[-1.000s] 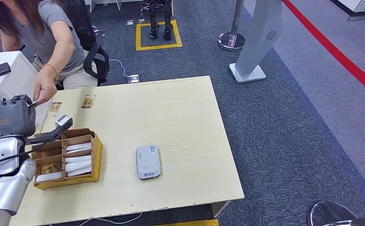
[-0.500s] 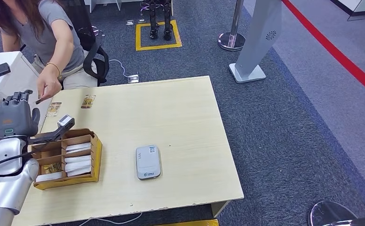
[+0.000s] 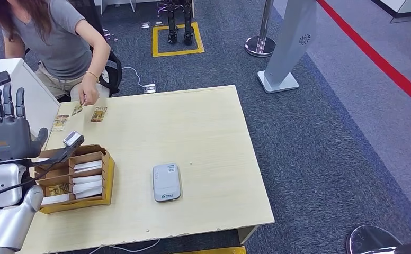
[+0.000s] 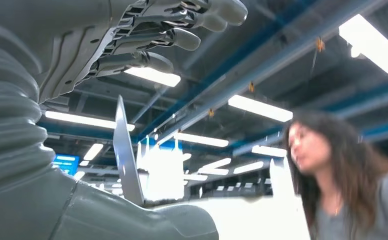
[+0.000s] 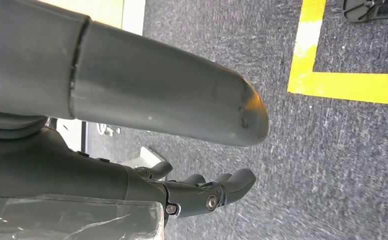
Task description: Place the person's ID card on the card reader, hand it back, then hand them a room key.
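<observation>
My left hand (image 3: pixel 7 135) is raised at the table's left edge, fingers spread upward and nothing in it; in the left wrist view the left hand's fingers (image 4: pixel 172 25) are also bare. The person (image 3: pixel 55 37) sits behind the far left corner, and the person's hand (image 3: pixel 89 96) holds a small card (image 3: pixel 78 109) just above the table's far edge. The grey card reader (image 3: pixel 167 181) lies flat mid-table. A brown cardboard box (image 3: pixel 109 174) of white key cards stands beside my left arm. My right hand (image 5: pixel 207 192) hangs over the carpet, holding nothing.
Two small cards (image 3: pixel 60 123) (image 3: pixel 99 114) lie near the far left edge of the wooden table (image 3: pixel 193 132). An office chair (image 3: pixel 110 66) is behind the person. A white counter (image 3: pixel 12 90) stands at far left. A stanchion (image 3: pixel 261 42) and a grey sign stand (image 3: pixel 288 53) are beyond the table.
The person's hand drew away from my left hand to the right, carrying a card. My left hand rose and its fingers spread apart.
</observation>
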Robot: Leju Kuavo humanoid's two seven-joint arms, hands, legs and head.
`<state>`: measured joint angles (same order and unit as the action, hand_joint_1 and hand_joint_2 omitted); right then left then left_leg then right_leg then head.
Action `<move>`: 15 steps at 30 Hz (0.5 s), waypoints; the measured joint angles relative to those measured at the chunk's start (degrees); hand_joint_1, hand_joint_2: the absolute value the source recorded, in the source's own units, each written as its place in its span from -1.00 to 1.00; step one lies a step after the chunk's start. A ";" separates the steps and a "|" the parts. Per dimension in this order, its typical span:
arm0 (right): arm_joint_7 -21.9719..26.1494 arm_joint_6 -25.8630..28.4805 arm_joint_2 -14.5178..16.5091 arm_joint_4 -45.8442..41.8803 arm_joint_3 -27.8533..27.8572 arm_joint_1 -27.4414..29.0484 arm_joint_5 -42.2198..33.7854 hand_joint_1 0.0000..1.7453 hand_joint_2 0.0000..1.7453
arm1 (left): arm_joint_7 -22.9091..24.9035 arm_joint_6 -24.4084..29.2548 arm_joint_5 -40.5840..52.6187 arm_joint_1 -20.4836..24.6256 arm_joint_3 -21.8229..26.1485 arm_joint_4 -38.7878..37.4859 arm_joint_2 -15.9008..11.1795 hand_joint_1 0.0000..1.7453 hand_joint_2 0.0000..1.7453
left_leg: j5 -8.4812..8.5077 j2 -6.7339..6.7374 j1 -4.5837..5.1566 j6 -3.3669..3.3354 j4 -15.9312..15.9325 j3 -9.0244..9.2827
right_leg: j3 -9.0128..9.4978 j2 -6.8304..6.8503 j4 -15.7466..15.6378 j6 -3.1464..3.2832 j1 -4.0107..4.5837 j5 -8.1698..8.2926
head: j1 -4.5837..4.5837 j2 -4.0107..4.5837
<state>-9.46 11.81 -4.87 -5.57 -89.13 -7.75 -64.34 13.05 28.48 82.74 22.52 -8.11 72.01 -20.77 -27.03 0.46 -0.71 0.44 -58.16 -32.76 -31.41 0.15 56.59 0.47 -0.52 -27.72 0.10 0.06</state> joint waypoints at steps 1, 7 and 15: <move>0.00 0.03 0.00 0.00 0.00 0.10 -0.26 -1.00 1.00 | 0.00 0.27 0.01 -1.88 0.58 2.63 -0.26 -1.00 1.00 | -0.02 0.02 0.00 0.00 0.00 0.00 | -0.02 -0.03 0.00 -0.01 0.00 -0.01 | 0.00 -0.01; 0.00 0.13 0.00 0.00 0.00 0.40 -0.67 -1.00 1.00 | -0.01 0.29 0.01 -8.64 3.88 12.71 -1.25 -1.00 1.00 | -0.05 -0.06 -0.01 -0.03 0.01 -0.05 | -0.05 0.06 -0.01 -0.02 0.00 -0.05 | 0.01 -0.01; -0.07 0.43 0.02 0.00 0.33 1.31 -4.26 -1.00 1.00 | -15.27 -5.97 -42.85 -22.23 10.19 25.89 -0.80 -1.00 1.00 | -0.24 0.44 0.02 -0.02 0.03 0.13 | 0.01 -0.40 -0.03 -0.05 0.00 -0.08 | -0.02 -0.01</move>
<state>-9.54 12.23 -4.85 -5.57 -88.80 -6.44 -68.60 -2.23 22.52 39.89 0.29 2.08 97.90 -21.57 -27.27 0.89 -0.69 0.42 -58.13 -32.63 -31.40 -0.25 56.56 0.42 -0.52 -27.80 0.09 0.05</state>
